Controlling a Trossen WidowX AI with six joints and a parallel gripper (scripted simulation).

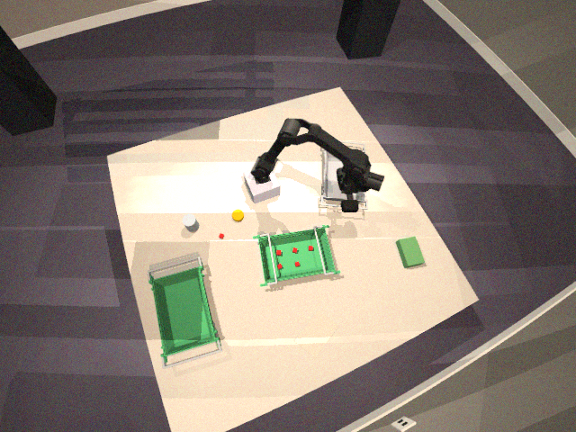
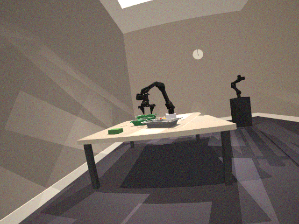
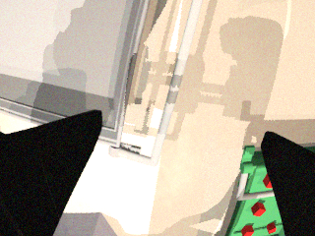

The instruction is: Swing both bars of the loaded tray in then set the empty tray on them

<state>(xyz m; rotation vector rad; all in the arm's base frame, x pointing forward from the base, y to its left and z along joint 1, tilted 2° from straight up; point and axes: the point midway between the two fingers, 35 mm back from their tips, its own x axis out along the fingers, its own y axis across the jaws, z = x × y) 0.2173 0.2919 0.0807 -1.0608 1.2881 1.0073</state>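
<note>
The green loaded tray (image 1: pixel 329 253) (image 2: pixel 138 122) (image 3: pixel 248 164) holds several small red blocks (image 1: pixel 294 249) (image 3: pixel 258 208). Both its wire bars, the left bar (image 1: pixel 271 257) and the right bar (image 1: pixel 320 251), lie across its top. An empty grey tray (image 1: pixel 325 181) (image 2: pixel 161 124) (image 3: pixel 98 100) stands on the table, partly under the arm; its near bar (image 3: pixel 182 56) is out past its end. A larger-looking empty green tray (image 1: pixel 160 320) has its bars out over both ends. My gripper (image 2: pixel 147 113) (image 3: pixel 187 130) is open and empty, above the area between the grey tray and the loaded tray.
A white block (image 1: pixel 264 190) stands by the arm's base. A yellow disc (image 1: pixel 238 215), a grey cylinder (image 1: pixel 189 222) and a loose red block (image 1: pixel 221 236) lie left of it. A green block (image 1: pixel 409 252) (image 2: pixel 115 131) lies near the right table edge.
</note>
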